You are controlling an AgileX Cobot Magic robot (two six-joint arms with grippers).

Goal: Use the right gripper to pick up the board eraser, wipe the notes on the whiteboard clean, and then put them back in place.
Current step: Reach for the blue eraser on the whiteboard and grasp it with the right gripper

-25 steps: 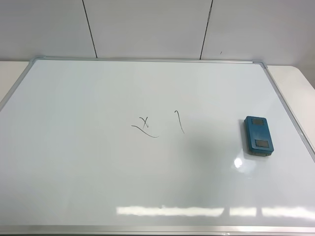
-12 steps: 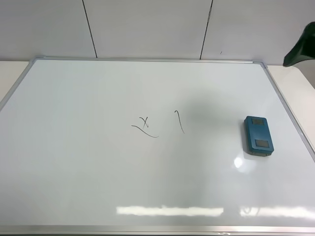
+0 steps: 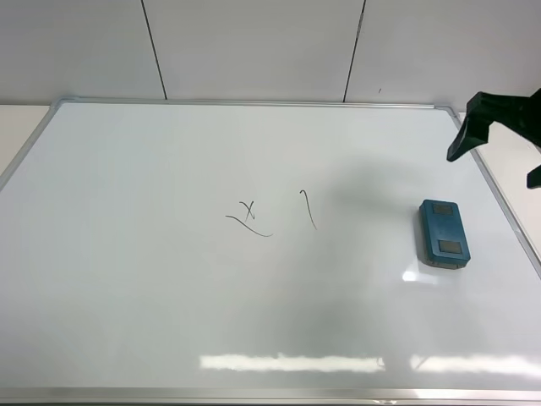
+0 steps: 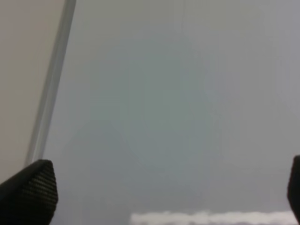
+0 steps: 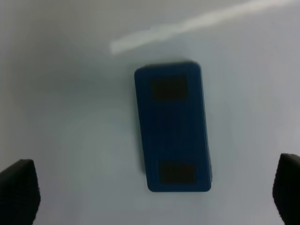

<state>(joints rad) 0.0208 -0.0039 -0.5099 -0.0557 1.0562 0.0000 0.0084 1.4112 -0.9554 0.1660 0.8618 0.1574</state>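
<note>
The teal-blue board eraser [image 3: 443, 233] lies flat on the right part of the whiteboard [image 3: 152, 296], with two grey patches on its top. The notes [image 3: 250, 218], a small x with a curved underline, and a short hooked stroke [image 3: 308, 209] sit near the board's middle. My right gripper [image 3: 492, 169] hangs open above the board's right edge, up and to the right of the eraser and apart from it. In the right wrist view the eraser [image 5: 172, 129] lies between the widely spread fingertips [image 5: 18, 190]. My left gripper [image 4: 161, 192] is open over bare board.
A thin silver frame [image 3: 254, 103] runs around the board, and a stretch of this frame [image 4: 51, 84] shows in the left wrist view. A white panelled wall [image 3: 254, 42] stands behind. Pale table surface [image 3: 507, 135] shows beyond the right frame edge.
My right gripper has come into the high view from the upper right and moved down and left toward the eraser. The eraser and notes have not moved.
</note>
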